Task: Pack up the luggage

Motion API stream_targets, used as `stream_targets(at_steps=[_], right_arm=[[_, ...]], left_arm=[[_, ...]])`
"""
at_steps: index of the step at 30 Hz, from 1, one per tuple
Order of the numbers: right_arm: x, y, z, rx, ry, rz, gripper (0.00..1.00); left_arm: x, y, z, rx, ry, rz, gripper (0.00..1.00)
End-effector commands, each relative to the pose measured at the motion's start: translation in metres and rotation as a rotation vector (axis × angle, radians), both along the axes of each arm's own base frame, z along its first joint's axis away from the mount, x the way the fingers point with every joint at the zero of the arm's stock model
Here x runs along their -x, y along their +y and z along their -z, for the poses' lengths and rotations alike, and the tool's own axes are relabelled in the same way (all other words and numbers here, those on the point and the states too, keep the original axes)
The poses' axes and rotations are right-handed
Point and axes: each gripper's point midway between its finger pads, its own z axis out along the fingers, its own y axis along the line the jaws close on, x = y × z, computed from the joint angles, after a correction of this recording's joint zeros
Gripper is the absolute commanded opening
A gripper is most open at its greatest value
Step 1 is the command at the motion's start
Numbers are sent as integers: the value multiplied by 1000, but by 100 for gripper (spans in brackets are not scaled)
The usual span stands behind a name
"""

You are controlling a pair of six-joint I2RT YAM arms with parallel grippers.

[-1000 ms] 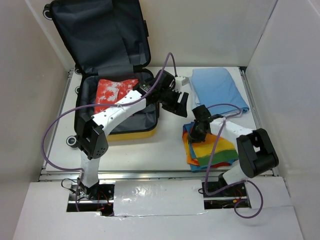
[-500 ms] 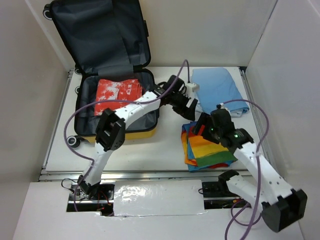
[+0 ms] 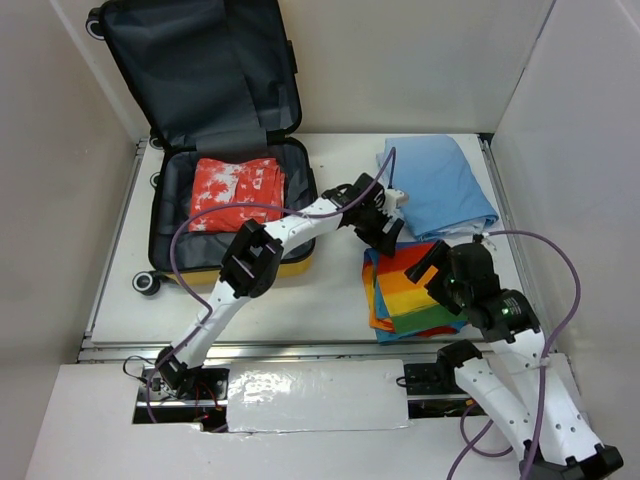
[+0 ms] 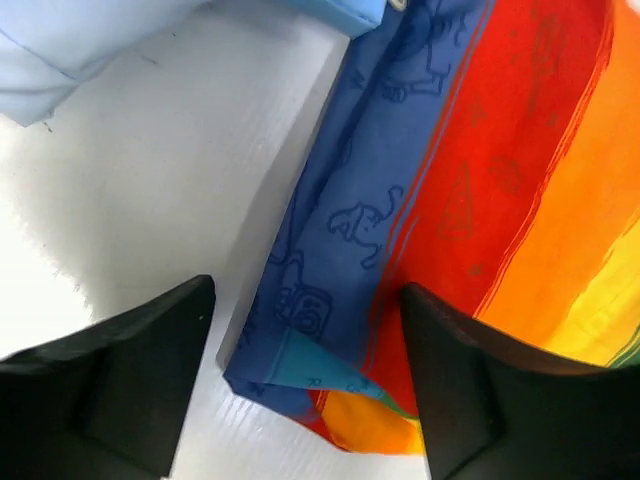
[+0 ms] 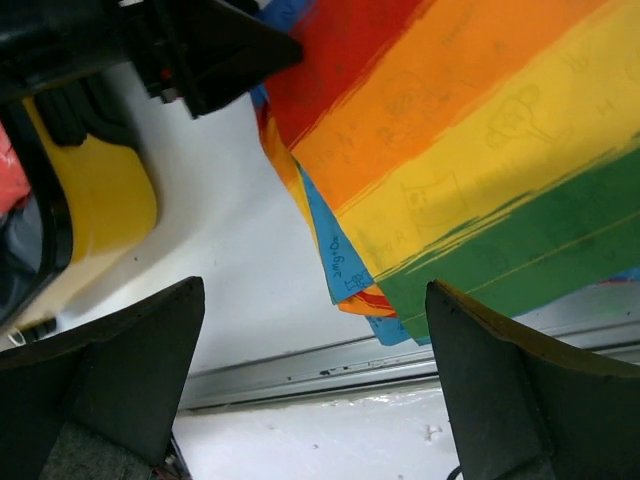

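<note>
White table (image 3: pixel 330 290) carried the luggage (image 3: pixel 270 268), open at rear left. Left gripper (image 4: pixel 305 295) and right gripper (image 5: pixel 315 290) hung wide-open and empty at 2 edges of the rainbow cloth (image 3: pixel 410 295), likely to lift it.

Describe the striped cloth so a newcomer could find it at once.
Start at the open yellow suitcase. To its right, near the front edge, lies a folded cloth. Unlike the plain blue cloth behind it, it has rainbow stripes.

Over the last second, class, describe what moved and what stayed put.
The left hand swung right, from the suitcase edge to the far corner of the rainbow cloth. The right hand shifted right and slightly nearer. Both are open, holding nothing. Nothing else moved.
</note>
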Motion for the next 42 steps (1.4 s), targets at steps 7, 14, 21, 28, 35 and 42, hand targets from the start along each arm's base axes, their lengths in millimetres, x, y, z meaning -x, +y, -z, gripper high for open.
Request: stream_targets(at_steps=[7, 14, 21, 28, 35, 42], right_arm=[[11, -5, 63, -100, 205, 178, 99], [8, -5, 95, -174, 279, 269, 97], [6, -12, 101, -163, 311, 326, 97], [15, -33, 107, -125, 299, 469, 99], [22, -53, 96, -68, 259, 566, 99], [16, -43, 115, -101, 299, 539, 98]], left_arm=[[8, 17, -5, -16, 14, -32, 44], [22, 42, -17, -41, 92, -81, 0], [29, 71, -19, -57, 117, -166, 0], [31, 84, -13, -95, 129, -237, 0], [24, 92, -13, -116, 111, -284, 0], [7, 101, -18, -117, 112, -330, 0]])
